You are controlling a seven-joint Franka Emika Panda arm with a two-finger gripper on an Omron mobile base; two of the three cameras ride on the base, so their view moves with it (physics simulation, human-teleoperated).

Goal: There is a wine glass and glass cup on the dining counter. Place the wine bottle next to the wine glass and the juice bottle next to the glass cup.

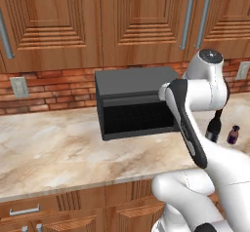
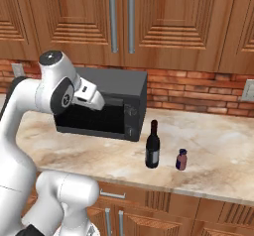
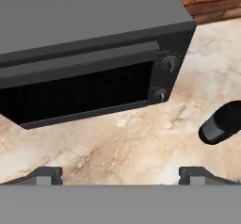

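Note:
The wine bottle (image 2: 153, 148), dark with a pale label, stands upright on the wall counter just right of the microwave. In the left base view my arm partly hides the wine bottle (image 1: 214, 128); in the hand view its labelled lower part shows at the right. The small purple juice bottle (image 2: 181, 159) (image 1: 233, 135) stands a little to its right. My gripper (image 3: 121, 175) hovers open and empty in front of the microwave, left of both bottles, its fingertips (image 3: 44, 173) wide apart. The wine glass, glass cup and dining counter are out of view.
A black microwave (image 1: 134, 102) (image 2: 106, 106) (image 3: 89, 53) sits against the brick backsplash on the marbled wall counter (image 1: 58, 148). Wooden cabinets hang above, with drawers below the counter edge. Bare counter lies left of the microwave and right of the juice bottle.

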